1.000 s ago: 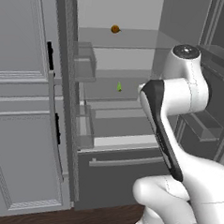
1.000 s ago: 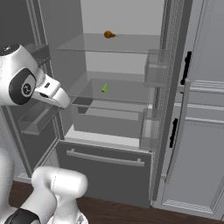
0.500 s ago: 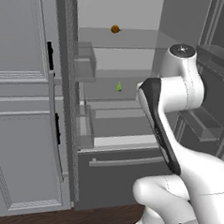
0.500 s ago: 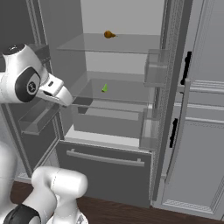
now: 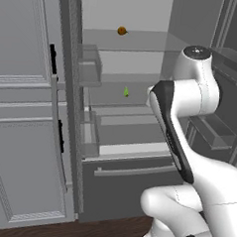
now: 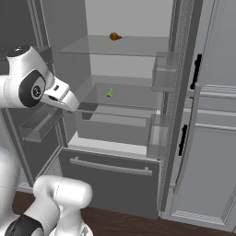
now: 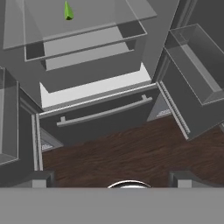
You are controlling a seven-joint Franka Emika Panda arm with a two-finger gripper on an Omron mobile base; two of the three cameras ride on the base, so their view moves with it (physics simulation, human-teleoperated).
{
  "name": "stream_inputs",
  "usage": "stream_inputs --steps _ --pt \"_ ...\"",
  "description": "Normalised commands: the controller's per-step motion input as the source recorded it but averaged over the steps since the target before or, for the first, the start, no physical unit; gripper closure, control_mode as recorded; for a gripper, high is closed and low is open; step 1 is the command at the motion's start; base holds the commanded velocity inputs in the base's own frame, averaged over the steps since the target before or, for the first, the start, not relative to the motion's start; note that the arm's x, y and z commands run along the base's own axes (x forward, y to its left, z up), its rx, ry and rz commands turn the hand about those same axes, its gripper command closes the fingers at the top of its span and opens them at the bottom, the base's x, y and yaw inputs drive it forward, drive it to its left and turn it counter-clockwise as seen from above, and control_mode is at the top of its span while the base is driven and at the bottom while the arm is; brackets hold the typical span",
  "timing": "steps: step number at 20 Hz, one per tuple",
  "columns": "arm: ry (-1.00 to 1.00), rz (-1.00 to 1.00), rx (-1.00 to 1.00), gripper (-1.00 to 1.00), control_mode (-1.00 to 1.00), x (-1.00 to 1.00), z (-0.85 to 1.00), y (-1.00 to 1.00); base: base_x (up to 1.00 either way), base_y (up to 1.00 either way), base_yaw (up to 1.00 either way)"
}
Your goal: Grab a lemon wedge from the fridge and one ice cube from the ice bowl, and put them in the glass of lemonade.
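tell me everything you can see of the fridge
The fridge is tall and dark grey, with both doors swung open and door bins on their inner sides. Its interior is pale, with clear glass shelves. A small orange-brown pear-shaped thing sits on the upper shelf, a tiny yellow-green wedge on the one below. The bottom drawer, with a light-grey bar handle, is shut.

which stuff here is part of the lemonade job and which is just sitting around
For the job:
- fridge, doors open
- lemon wedge, on the middle glass shelf
- gripper, open

Just lying about:
- small orange-brown pear-shaped thing, top shelf
- panelled cabinets
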Motion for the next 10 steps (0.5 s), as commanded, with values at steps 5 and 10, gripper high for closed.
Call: stream_inputs --steps 5,10 --pt "0.00 0.00 0.00 -1.00 -1.00 0.01 0.00 0.00 0.00 0.00 0.00" --pt "0.00 0.00 0.00 -1.00 -1.00 0.09 0.00 0.00 0.00 0.00 0.00"
